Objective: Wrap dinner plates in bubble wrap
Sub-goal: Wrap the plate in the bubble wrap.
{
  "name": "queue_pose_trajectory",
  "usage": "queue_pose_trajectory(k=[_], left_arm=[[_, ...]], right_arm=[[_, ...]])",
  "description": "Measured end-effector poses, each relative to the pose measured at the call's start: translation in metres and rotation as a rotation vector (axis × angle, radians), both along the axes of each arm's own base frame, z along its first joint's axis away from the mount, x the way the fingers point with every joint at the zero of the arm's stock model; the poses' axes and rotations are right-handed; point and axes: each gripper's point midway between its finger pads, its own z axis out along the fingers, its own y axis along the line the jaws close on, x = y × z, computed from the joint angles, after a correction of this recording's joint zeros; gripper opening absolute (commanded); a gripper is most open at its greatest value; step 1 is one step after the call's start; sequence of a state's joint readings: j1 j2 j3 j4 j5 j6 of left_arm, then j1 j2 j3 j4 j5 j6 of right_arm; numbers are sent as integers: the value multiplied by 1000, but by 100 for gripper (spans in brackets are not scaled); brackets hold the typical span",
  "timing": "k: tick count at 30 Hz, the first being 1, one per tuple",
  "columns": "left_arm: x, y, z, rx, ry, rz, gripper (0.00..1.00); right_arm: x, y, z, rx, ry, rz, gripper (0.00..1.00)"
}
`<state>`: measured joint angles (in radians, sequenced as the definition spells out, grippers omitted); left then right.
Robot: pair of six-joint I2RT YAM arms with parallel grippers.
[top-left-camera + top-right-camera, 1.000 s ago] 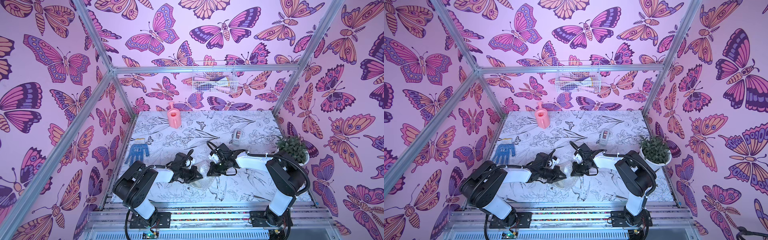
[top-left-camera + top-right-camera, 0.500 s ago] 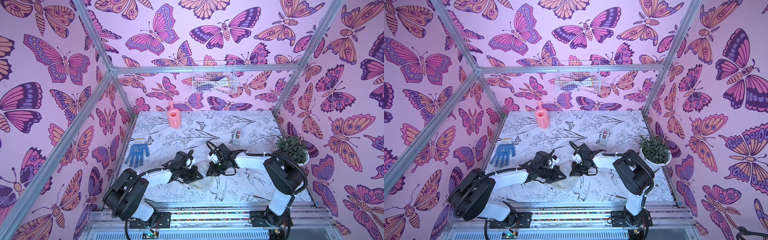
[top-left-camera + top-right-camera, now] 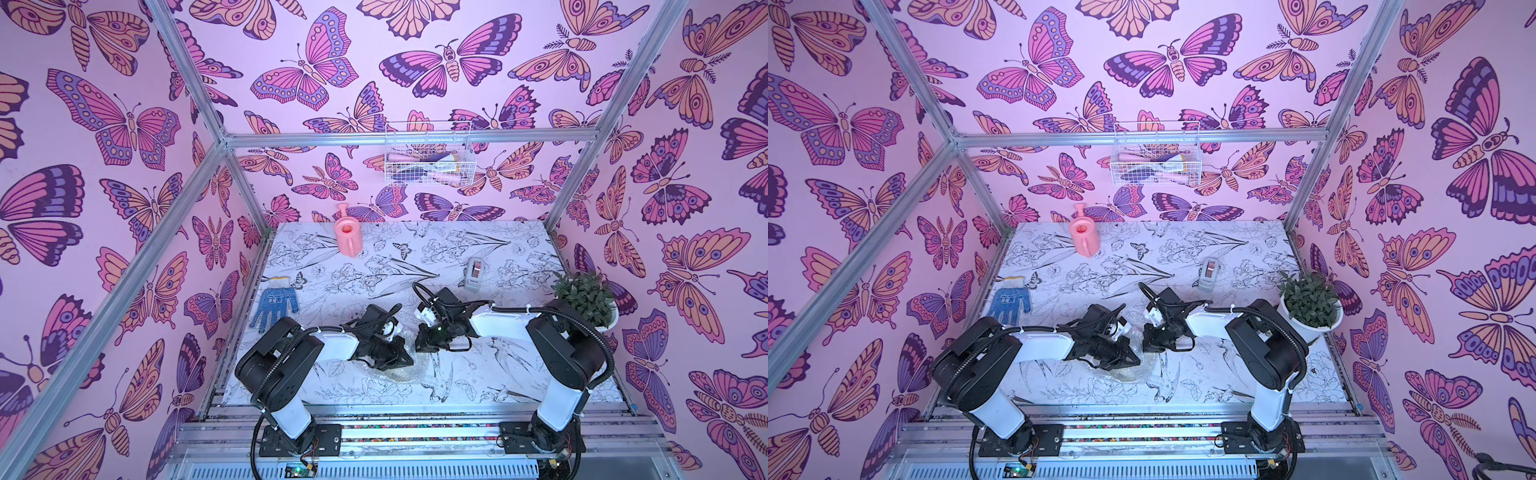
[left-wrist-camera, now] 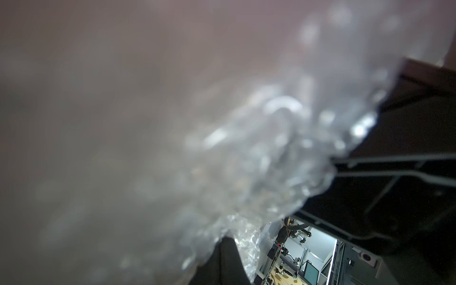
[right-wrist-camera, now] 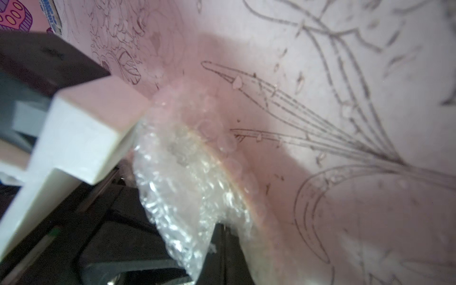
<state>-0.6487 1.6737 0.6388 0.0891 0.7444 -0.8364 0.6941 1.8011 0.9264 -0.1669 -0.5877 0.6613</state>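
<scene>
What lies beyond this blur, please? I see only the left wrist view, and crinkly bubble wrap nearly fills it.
Observer: In both top views the bubble wrap is a crumpled heap at the front centre of the table.
Operator: Is the plate inside it?
Observer: The right wrist view shows the curved rim of the plate through the wrap.
Operator: Where is the right gripper?
Observer: The right gripper is low at the heap's far edge, facing the left gripper. Both are shut.
</scene>
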Motion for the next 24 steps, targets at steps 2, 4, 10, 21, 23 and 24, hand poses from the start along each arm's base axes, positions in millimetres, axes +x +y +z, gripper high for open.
queue_pose_trajectory(k=[2,4,10,21,23,24], left_arm=[[-1,-2,0,-9,-7,-11,0],[-3,-4,0,-16,-11,-24,0],[-4,-6,0,-26,-16,-36,0],[-4,-6,0,-28,-20,-35,0],[-5,-6,0,-28,-22,-35,0],[-5,-5,0,-27,-24,-34,0]], right_arm=[[0,-5,3,-26,-13,-8,0],[-1,-14,7,-63,-26,-19,0],[3,-28,38,-80,-86,-65,0],[-9,11,21,57,17,-47,0],[-14,10,9,48,49,-45,0],[-15,10,6,48,58,-42,0]])
